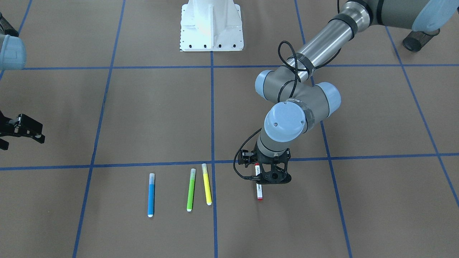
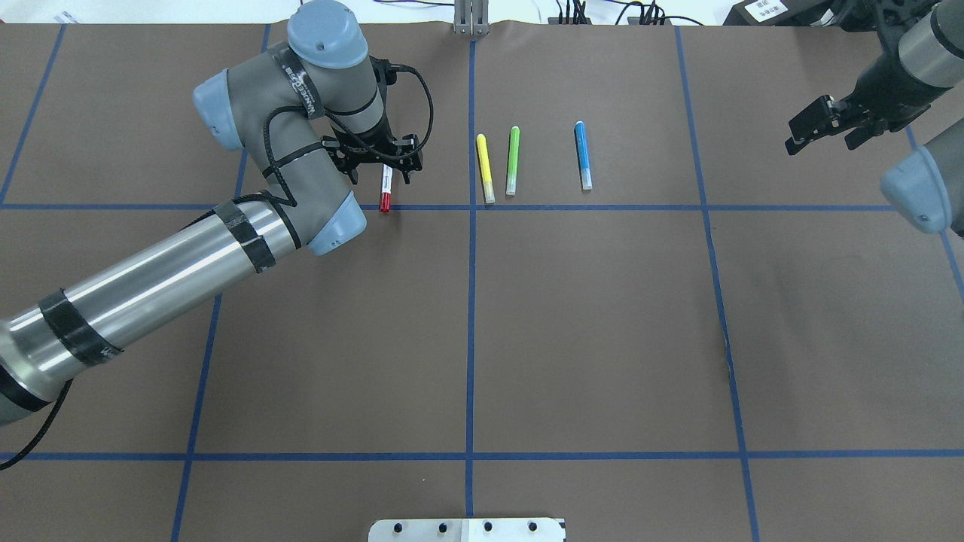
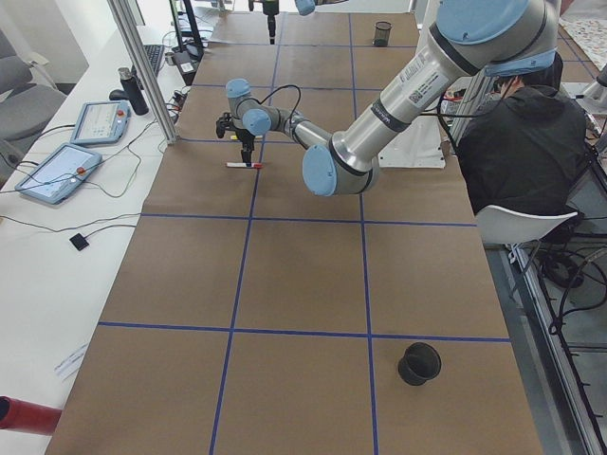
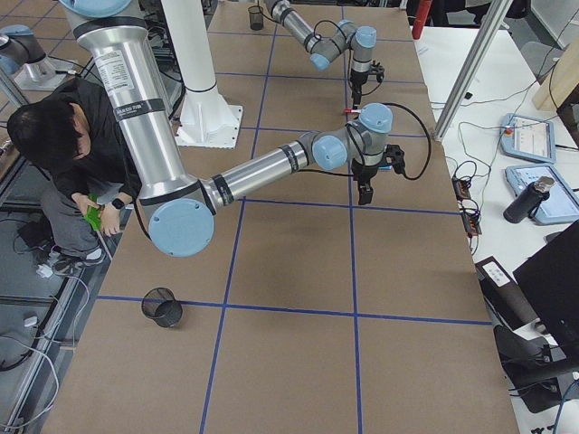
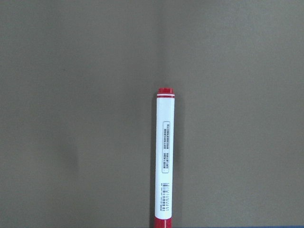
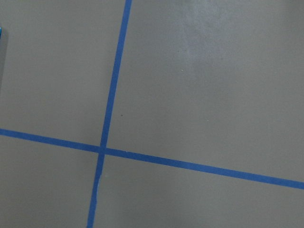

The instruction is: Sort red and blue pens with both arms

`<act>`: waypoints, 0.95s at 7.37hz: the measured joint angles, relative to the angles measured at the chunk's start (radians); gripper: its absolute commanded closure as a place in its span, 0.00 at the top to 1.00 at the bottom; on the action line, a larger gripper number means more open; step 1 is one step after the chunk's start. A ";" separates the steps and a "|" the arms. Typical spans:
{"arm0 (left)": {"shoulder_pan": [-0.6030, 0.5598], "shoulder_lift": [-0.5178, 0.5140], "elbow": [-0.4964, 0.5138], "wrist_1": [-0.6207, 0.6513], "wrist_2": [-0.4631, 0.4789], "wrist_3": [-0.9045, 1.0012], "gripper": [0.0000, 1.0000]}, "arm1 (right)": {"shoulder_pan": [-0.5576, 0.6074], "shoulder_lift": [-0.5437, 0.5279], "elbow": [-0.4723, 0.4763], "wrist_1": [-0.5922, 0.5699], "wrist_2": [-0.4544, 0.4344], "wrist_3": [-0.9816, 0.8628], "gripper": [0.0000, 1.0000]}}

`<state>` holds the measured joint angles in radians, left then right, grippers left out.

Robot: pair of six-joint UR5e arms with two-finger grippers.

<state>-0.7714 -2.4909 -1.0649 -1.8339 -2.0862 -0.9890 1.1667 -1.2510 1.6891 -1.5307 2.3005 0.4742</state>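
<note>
The red-capped white marker [image 1: 259, 190] [image 2: 385, 192] lies flat on the brown table, and in the left wrist view its barrel [image 5: 165, 166] runs straight up from the bottom edge. My left gripper [image 1: 273, 180] [image 2: 380, 159] hovers low over the marker's far half, open, with nothing between its fingers. Over in the same row lies the blue highlighter [image 1: 151, 195] [image 2: 582, 154], well apart from both grippers. At the table's other end my right gripper [image 1: 21, 129] [image 2: 822, 124] hangs open and empty.
A green highlighter [image 1: 191, 190] [image 2: 512, 160] and a yellow one [image 1: 207, 184] [image 2: 486, 168] lie between the marker and the blue highlighter. Black mesh cups [image 3: 419, 363] [image 4: 162, 307] stand near the table ends. A person [image 3: 526, 142] sits beside the white robot base [image 1: 211, 25].
</note>
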 measured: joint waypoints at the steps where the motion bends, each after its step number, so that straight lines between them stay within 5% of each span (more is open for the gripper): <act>1: 0.006 0.000 0.017 -0.021 0.005 0.000 0.78 | -0.005 0.022 -0.020 0.000 -0.001 0.002 0.99; 3: 0.010 0.000 0.034 -0.043 0.007 0.000 0.65 | -0.011 0.064 -0.066 0.000 -0.004 0.003 0.99; 5: 0.017 0.001 0.036 -0.047 0.008 0.000 0.63 | -0.017 0.076 -0.078 0.000 -0.007 0.003 0.99; 7: 0.024 0.001 0.037 -0.048 0.008 0.000 0.43 | -0.023 0.088 -0.089 0.000 -0.007 0.003 0.99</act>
<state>-0.7475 -2.4897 -1.0278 -1.8821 -2.0786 -0.9894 1.1442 -1.1628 1.6004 -1.5309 2.2934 0.4771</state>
